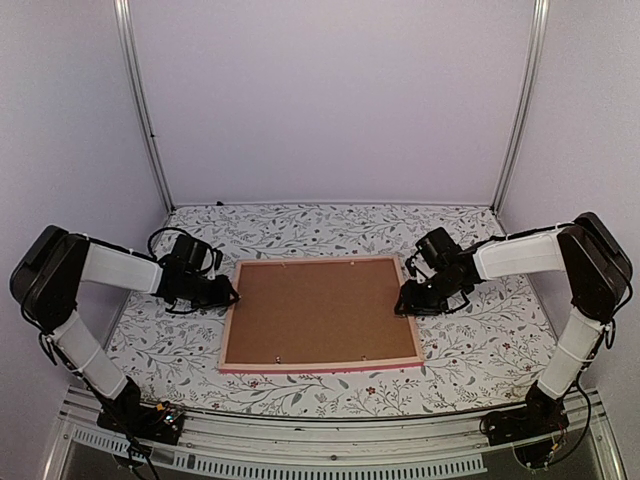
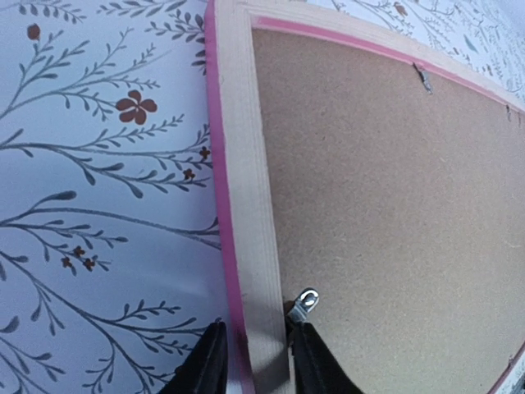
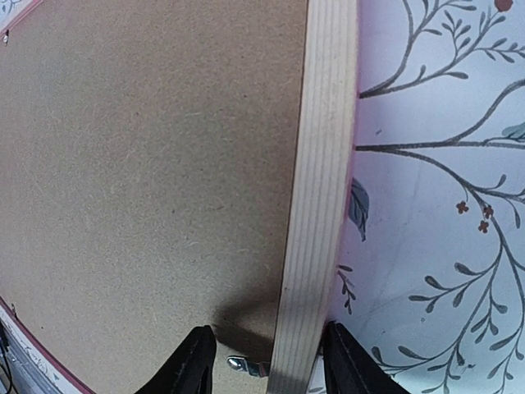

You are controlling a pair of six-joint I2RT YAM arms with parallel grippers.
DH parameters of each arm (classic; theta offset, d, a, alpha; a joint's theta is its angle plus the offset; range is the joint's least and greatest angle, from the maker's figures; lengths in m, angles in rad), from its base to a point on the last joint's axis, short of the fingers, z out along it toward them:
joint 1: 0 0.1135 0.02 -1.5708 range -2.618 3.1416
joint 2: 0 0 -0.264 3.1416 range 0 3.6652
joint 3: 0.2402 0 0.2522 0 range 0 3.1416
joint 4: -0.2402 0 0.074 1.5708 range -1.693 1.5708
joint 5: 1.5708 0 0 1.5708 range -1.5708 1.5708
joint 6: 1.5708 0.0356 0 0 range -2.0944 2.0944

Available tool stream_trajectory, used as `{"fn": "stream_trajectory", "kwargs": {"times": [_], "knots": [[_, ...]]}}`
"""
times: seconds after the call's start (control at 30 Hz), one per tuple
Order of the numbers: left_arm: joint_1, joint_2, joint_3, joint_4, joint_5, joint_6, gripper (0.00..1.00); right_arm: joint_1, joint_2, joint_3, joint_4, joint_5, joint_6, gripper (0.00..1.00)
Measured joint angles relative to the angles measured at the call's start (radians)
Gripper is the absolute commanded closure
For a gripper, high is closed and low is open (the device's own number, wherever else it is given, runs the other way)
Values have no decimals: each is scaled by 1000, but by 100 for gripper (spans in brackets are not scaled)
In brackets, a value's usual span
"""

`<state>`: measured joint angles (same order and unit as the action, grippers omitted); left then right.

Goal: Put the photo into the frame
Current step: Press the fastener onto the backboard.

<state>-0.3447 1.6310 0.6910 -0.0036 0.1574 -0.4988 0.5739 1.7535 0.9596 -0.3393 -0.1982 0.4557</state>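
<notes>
Pink wooden frame (image 1: 320,366), fibreboard back (image 1: 318,310)

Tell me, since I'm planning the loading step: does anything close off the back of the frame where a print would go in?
Yes. The brown backing board fills the back of the frame, with small metal clips at its edge. No print is in view.

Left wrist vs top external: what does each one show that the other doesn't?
Left wrist only: a metal turn clip seen clearly on the backing board, beside the left gripper, whose jaws straddle a rail of the frame. Top external only: the frame's full outline, the right gripper at the opposite rail, the left arm and right arm. Shared: frame lying back up, backing board, floral tablecloth. The photo shows in neither.
</notes>
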Motion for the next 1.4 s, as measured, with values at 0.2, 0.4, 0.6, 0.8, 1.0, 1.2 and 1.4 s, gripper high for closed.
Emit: {"fn": "stream_trajectory", "kwargs": {"times": [0.2, 0.4, 0.6, 0.8, 1.0, 1.2, 1.4], "knots": [[1, -36, 0, -18, -8, 5, 45, 0, 1, 0, 6, -3, 0, 52], [1, -34, 2, -27, -12, 23, 43, 0, 1, 0, 6, -3, 0, 52], [1, -1, 19, -40, -20, 55, 42, 0, 1, -1, 8, -3, 0, 52], [-5, 14, 34, -45, -47, 78, 46, 0, 1, -2, 10, -4, 0, 52], [-22, 30, 50, -49, -91, 92, 45, 0, 1, -2, 11, -5, 0, 52], [-53, 32, 56, -61, -134, 103, 43, 0, 1, -4, 14, -5, 0, 52], [-59, 30, 56, -62, -148, 103, 43, 0, 1, -5, 16, -6, 0, 52]]}}
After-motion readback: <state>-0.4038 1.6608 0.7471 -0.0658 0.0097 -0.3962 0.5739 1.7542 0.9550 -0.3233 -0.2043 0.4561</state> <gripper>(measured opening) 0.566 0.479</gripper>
